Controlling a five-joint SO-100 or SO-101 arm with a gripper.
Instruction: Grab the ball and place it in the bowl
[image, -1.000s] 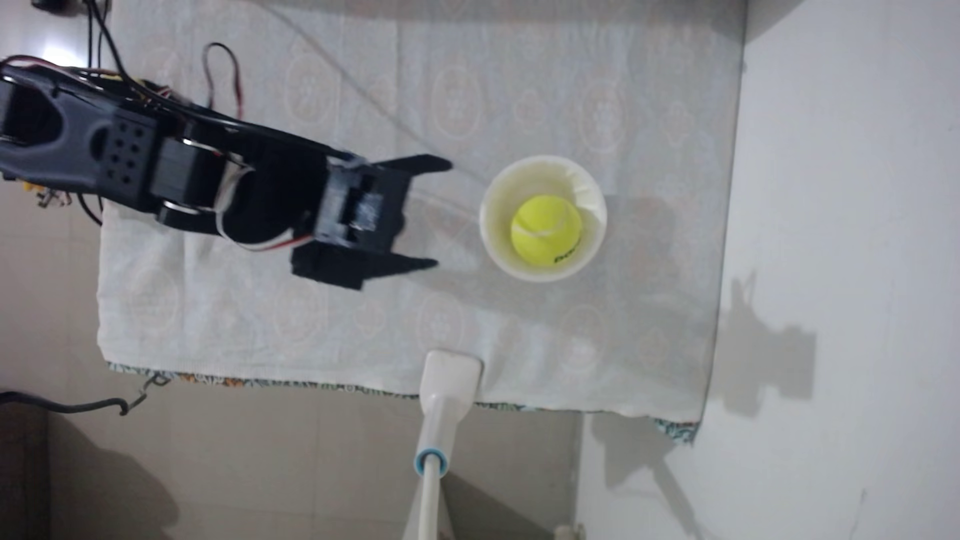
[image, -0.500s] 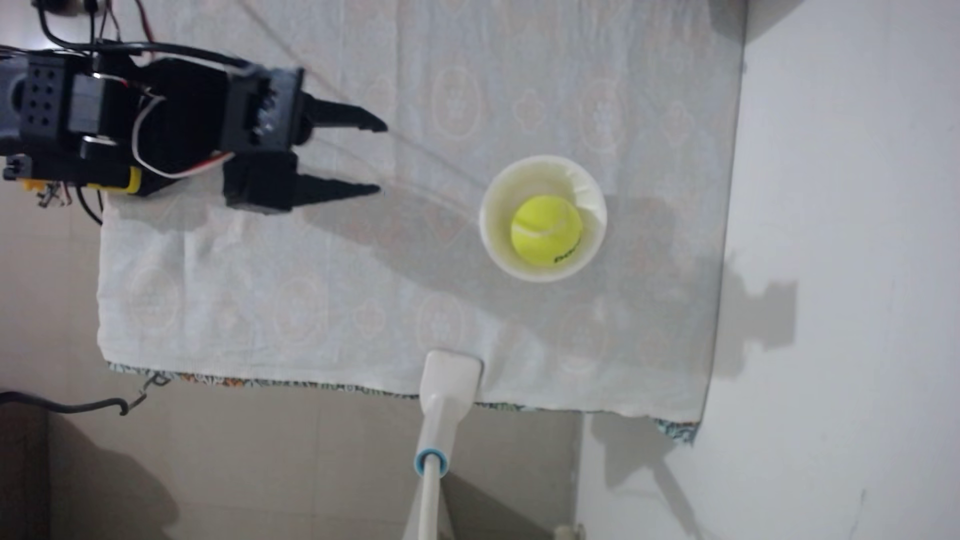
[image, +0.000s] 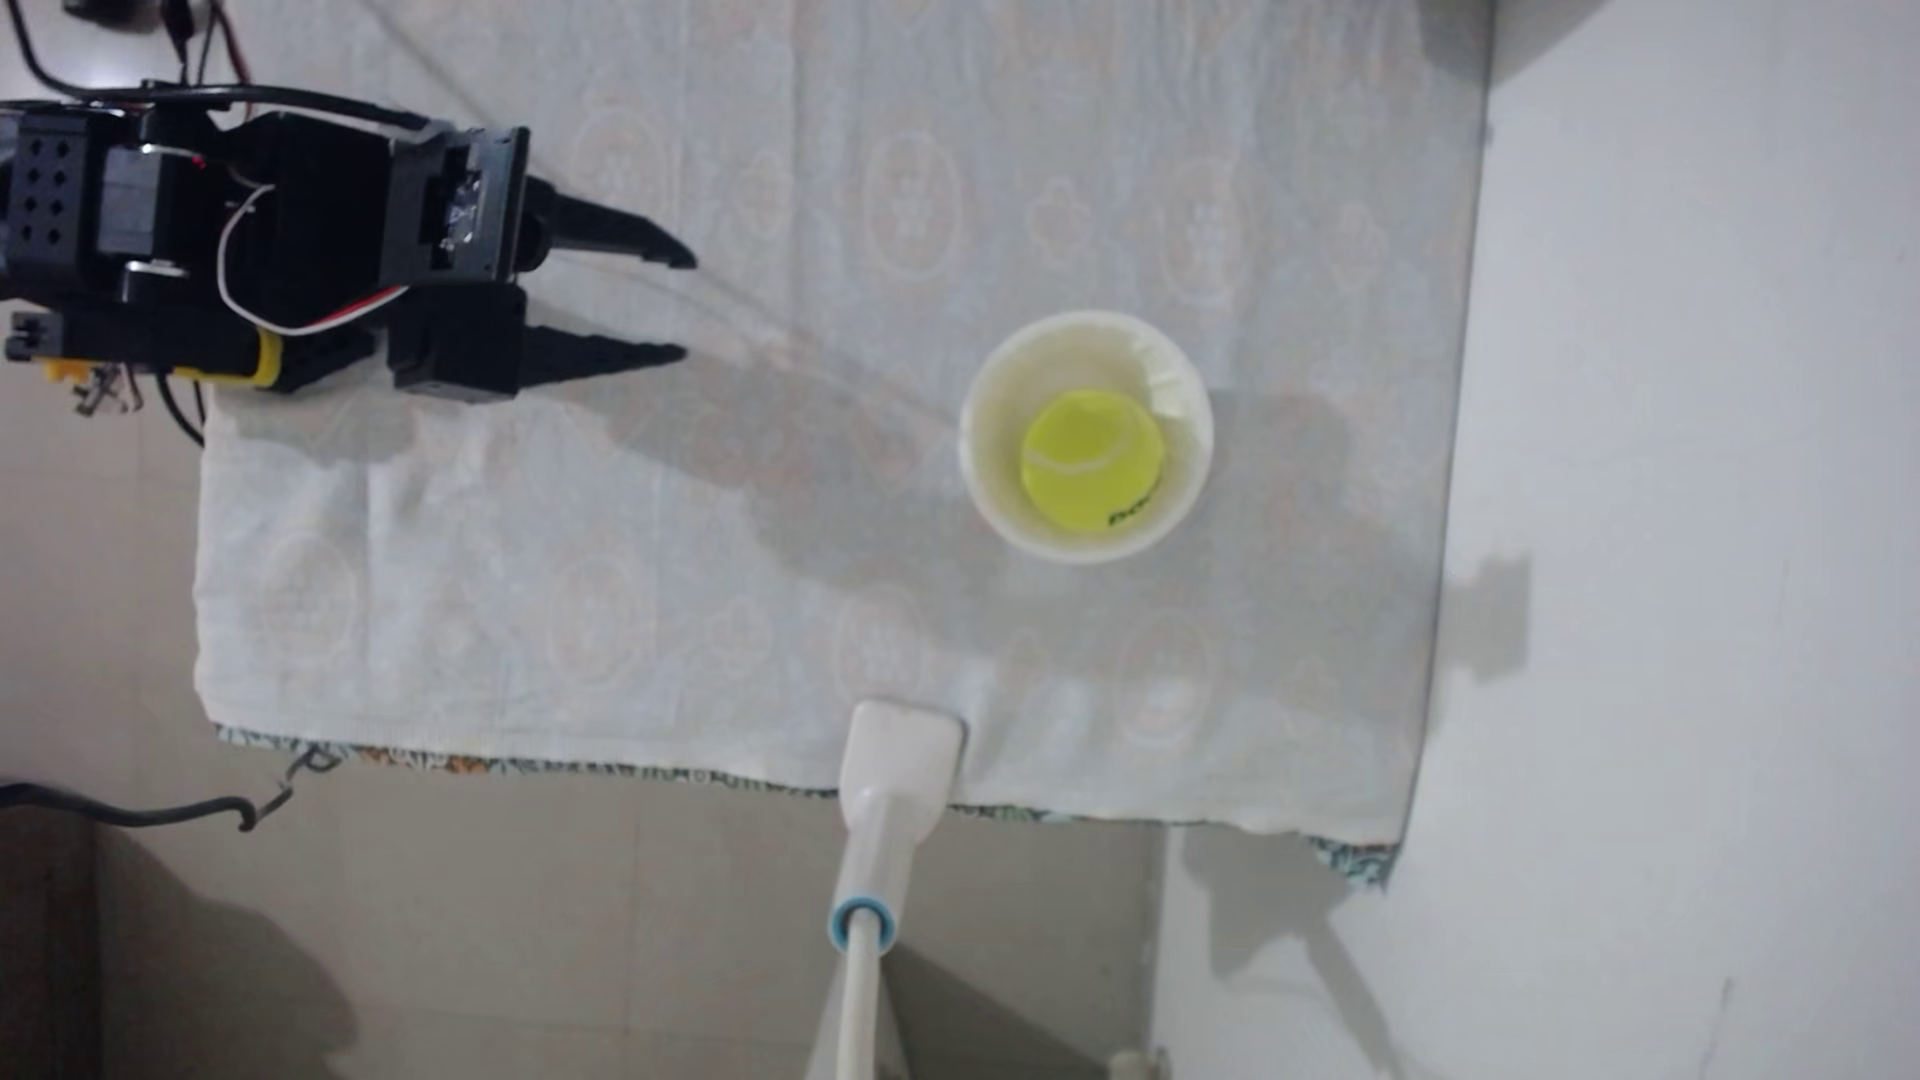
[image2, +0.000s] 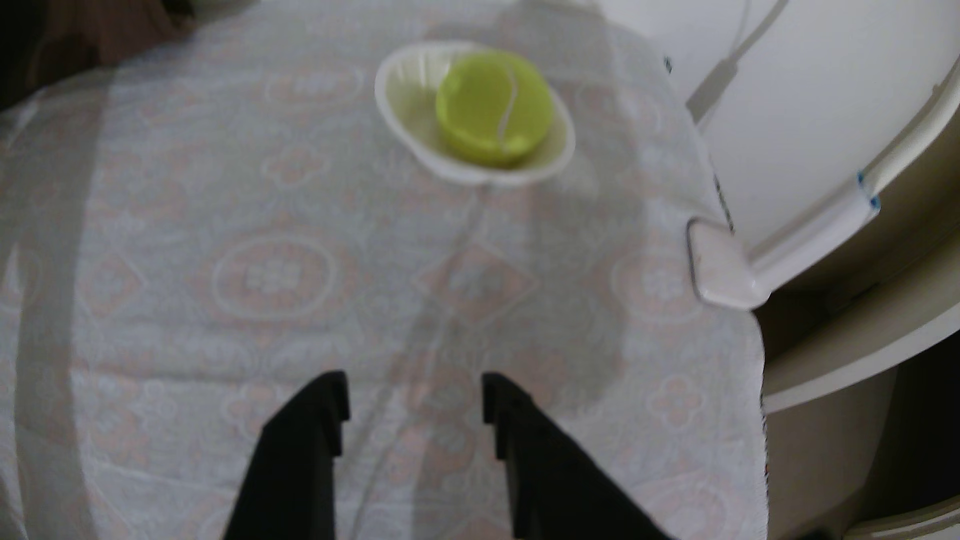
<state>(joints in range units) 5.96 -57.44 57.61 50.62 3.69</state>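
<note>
Leftmost in the fixed view, the black arm (image: 208, 249) reaches in from the left edge, with white, red and black wires (image: 312, 317) looping over it and a yellow part (image: 268, 360) on its lower side. Its gripper (image: 686, 303) points right, released and empty, the two dark fingers spread with bare cloth between their tips. In the wrist view the same gripper (image2: 413, 392) enters from the bottom edge, fingers apart and nothing between them.

Under it lies a white patterned cloth (image: 623, 582) that covers the table, with pale medallion shapes woven in; a thin colourful hem runs along its lower edge in the fixed view. A white clamp (image: 902, 753) sits on that lower edge, with a white pole (image: 857, 997) and a blue ring (image: 860, 919) below it.

Further right, well apart from the gripper, stands the bowl (image: 982, 488), white with a pleated rim. The ball (image: 1091, 457) rests inside it, yellow-green with a white seam. Black lettering shows at the ball's lower right, cut off by the curve; only something like "pac" can be made out. The wrist view shows the bowl (image2: 405, 130) and ball (image2: 478, 104) at the top, blurred, no writing legible there.

Rightmost is a plain white wall (image: 1714, 415) bearing grey shadows.
</note>
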